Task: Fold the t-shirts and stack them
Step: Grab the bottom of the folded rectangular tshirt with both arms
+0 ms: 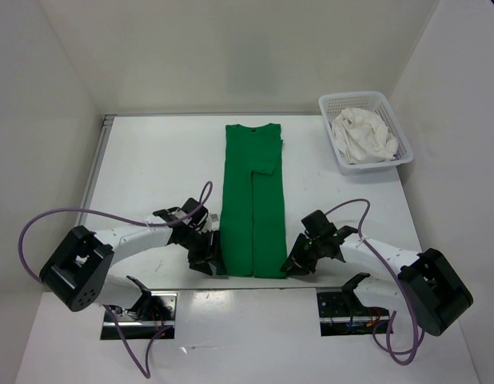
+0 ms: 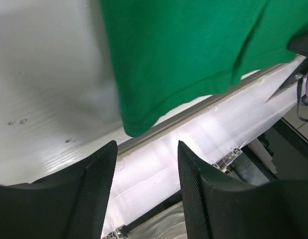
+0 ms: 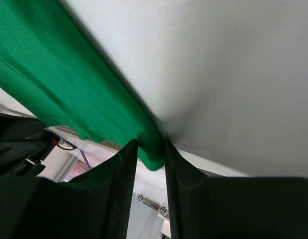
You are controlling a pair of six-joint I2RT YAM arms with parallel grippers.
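Cloth is what we see from above. The green t-shirt (image 1: 253, 208) lies in a long strip down the middle of the table (image 1: 151, 160), with its neck far and its hem near. The left pincer (image 1: 209, 260) is at the near left corner and the right pincer (image 1: 296, 262) is at the near right corner. A white t-shirt (image 1: 363, 136) sits crumpled in the basket (image 1: 403, 136), far right.

From the left wrist, the fingers stand apart with nothing between them. The green corner is just ahead of them.

From the right wrist, the fingers are narrow and pinch the green corner.

We think the shirt is soft, light and floppy. It will sag and slide, so the two hem corners are good spots to hold. We see no label or words to read.
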